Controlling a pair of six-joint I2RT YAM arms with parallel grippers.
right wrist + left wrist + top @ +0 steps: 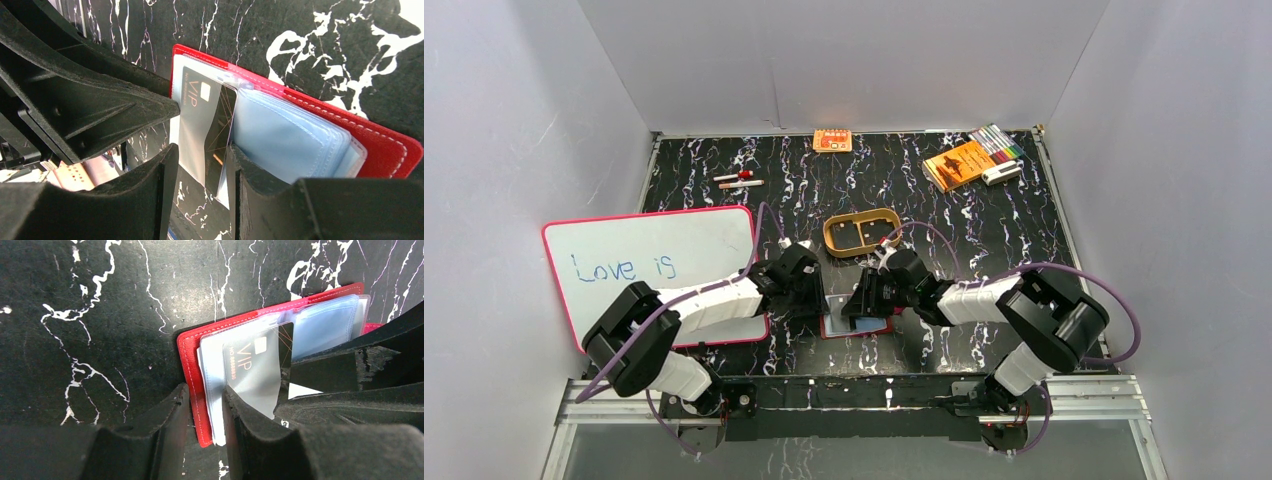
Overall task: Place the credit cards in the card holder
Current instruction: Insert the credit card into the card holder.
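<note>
The red card holder (856, 332) lies open on the table (984, 230), close to the middle of the near edge, between the two arms. The left hand (205, 395) is narrow. Its fingers stand on both sides of the holder's outer red edge, but I cannot tell if they really grip it. A grey credit card (200, 115) marked VIP sits partly inside a clear pocket. The right hand (202, 150) is around this card with its fingers apart, not pressing it.

The card holder (864, 327) lies before the tray (862, 214); credit card (252, 371) seemingly inside.
</note>
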